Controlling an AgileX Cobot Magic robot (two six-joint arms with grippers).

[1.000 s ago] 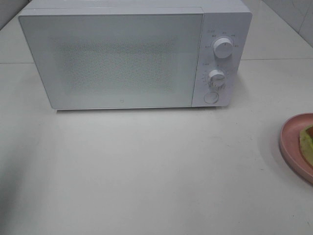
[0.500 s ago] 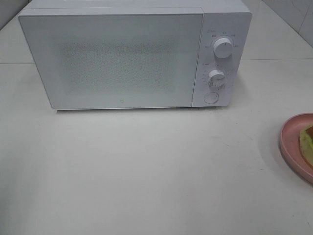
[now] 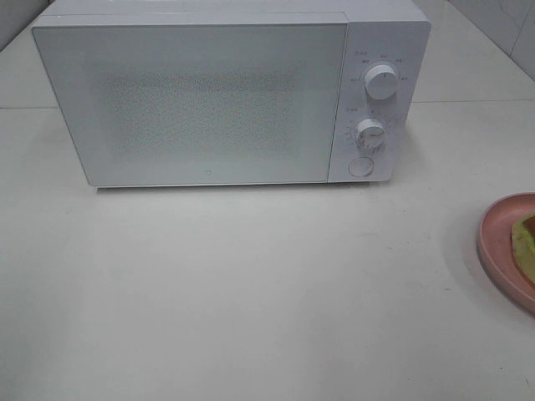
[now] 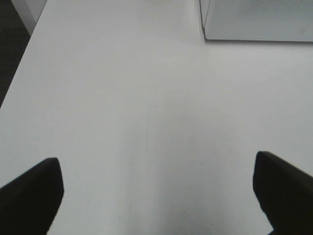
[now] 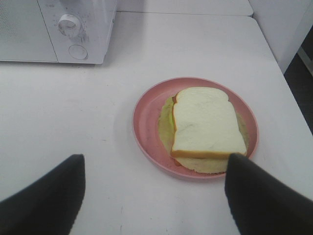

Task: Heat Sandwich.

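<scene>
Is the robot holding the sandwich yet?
No. Both grippers are open and empty: the left gripper over bare table, the right gripper short of the sandwich on its plate.

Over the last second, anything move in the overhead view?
No visible change. The white microwave sits with its door shut, and the round pink plate with the white-bread sandwich lies at the same spot by the right edge. No arm has entered that view.

High view faces microwave (image 3: 226, 96); wrist views look down, sharing it.
</scene>
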